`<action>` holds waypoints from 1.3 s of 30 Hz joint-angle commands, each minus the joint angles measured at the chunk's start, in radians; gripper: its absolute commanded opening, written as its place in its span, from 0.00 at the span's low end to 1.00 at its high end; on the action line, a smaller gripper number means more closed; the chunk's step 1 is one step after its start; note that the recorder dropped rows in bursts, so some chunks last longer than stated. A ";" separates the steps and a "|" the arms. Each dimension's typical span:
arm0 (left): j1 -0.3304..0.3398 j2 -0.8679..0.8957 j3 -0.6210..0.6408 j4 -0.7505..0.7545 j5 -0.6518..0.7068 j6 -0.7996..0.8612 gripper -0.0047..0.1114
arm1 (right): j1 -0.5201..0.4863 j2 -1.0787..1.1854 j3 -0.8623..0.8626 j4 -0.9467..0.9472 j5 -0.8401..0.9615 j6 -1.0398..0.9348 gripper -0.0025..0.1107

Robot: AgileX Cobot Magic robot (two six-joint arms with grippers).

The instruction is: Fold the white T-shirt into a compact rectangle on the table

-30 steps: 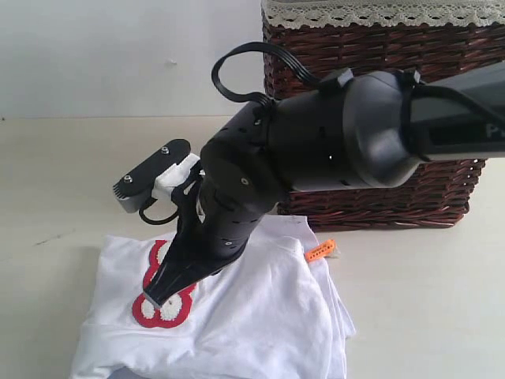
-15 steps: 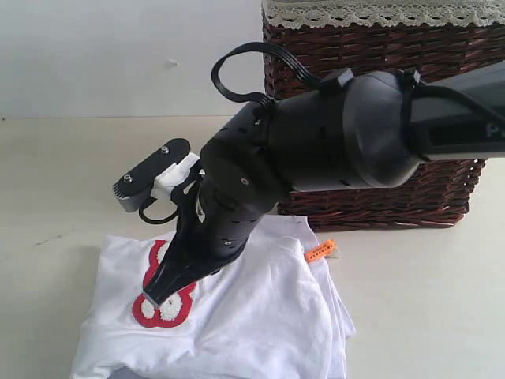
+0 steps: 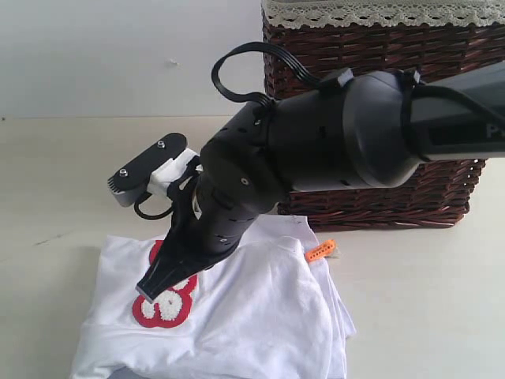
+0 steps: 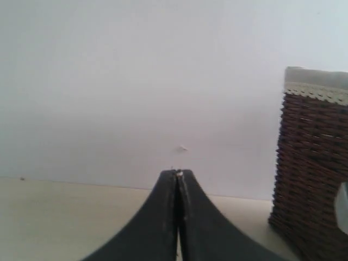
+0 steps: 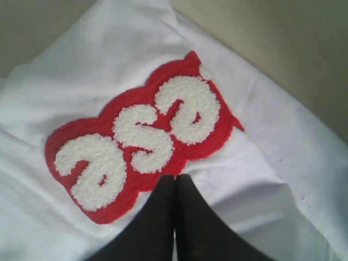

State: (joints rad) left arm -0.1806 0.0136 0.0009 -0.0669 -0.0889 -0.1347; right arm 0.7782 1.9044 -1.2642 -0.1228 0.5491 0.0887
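Exterior view: the closed, empty right gripper (image 3: 151, 290) points at the red patch (image 3: 167, 306) of the white T-shirt (image 3: 260, 316) on the table (image 3: 63, 174); a wicker basket (image 3: 379, 197) stands behind. Left wrist view: the left gripper (image 4: 178, 174) is closed, empty. Right wrist view: the patch's fuzzy letters are unreadable.

matte black arm (image 3: 347, 134), looped black cable (image 3: 229, 67), tapered claw (image 3: 147, 290)

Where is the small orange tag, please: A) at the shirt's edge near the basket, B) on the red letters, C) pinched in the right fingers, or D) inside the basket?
A: the orange tag sticks out at the edge of the white T-shirt, close to the wicker basket.
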 commanded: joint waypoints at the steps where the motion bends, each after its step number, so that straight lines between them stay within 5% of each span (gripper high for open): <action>1: 0.075 -0.014 -0.001 0.003 0.022 0.085 0.04 | 0.001 -0.007 0.001 0.000 -0.023 0.002 0.02; 9: 0.123 -0.014 -0.001 0.005 0.135 0.227 0.04 | 0.001 -0.007 0.001 0.000 -0.025 0.002 0.02; 23: 0.141 -0.014 -0.001 0.026 0.421 0.179 0.04 | 0.001 -0.007 0.001 0.000 -0.025 0.002 0.02; 39: 0.161 -0.014 -0.001 0.026 0.423 0.181 0.04 | 0.001 -0.007 0.001 0.000 -0.025 0.002 0.02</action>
State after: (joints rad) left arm -0.0229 0.0061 0.0009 -0.0422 0.3386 0.0534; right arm 0.7782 1.9044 -1.2642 -0.1228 0.5340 0.0887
